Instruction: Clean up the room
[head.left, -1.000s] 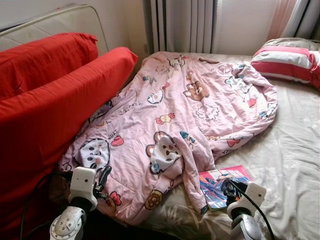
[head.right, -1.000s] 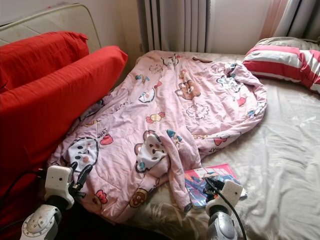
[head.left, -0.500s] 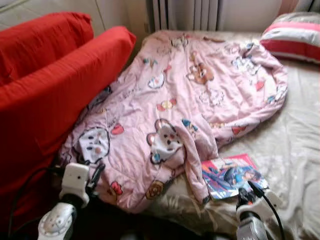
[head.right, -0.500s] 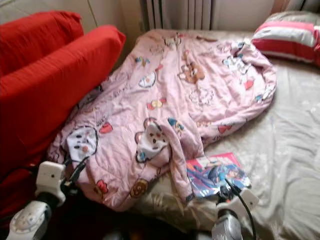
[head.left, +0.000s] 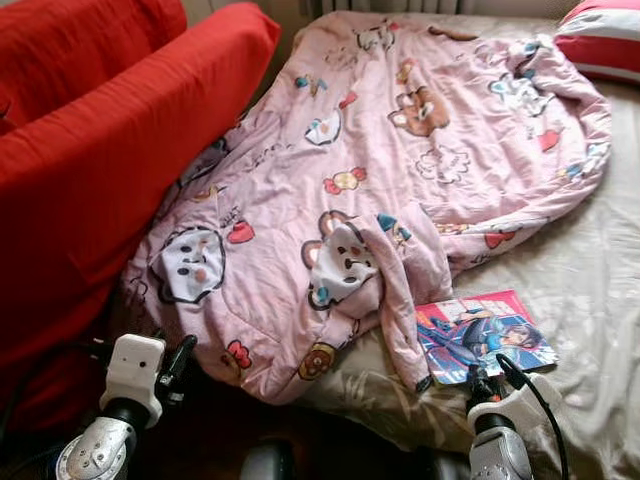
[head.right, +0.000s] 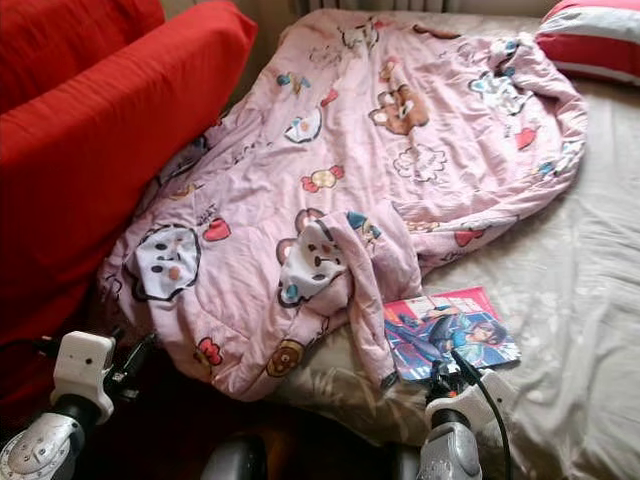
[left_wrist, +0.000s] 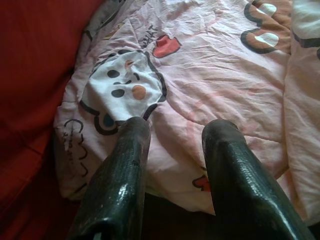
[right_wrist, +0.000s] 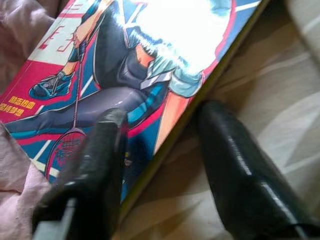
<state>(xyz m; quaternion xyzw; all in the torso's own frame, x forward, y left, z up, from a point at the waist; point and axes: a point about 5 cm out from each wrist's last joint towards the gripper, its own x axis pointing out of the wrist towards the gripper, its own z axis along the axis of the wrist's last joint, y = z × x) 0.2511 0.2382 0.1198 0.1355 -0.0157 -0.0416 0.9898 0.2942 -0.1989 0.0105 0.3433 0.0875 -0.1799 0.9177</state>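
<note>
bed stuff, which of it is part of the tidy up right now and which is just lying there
In the job:
- comic book, near the bed edge
- right gripper, open, straddling the book's edge
- pink blanket, rumpled
- left gripper, open, at the blanket's edge

Just lying about:
- red cushions
- striped pillow
- bed sheet

Glossy pink-and-blue comic book (head.left: 483, 336) with a cartoon figure on its cover lay flat, face up, on the beige bedsheet (head.left: 590, 290). One edge lay against the rumpled pink cartoon-print quilt (head.left: 400, 170) spread across the bed.
</note>
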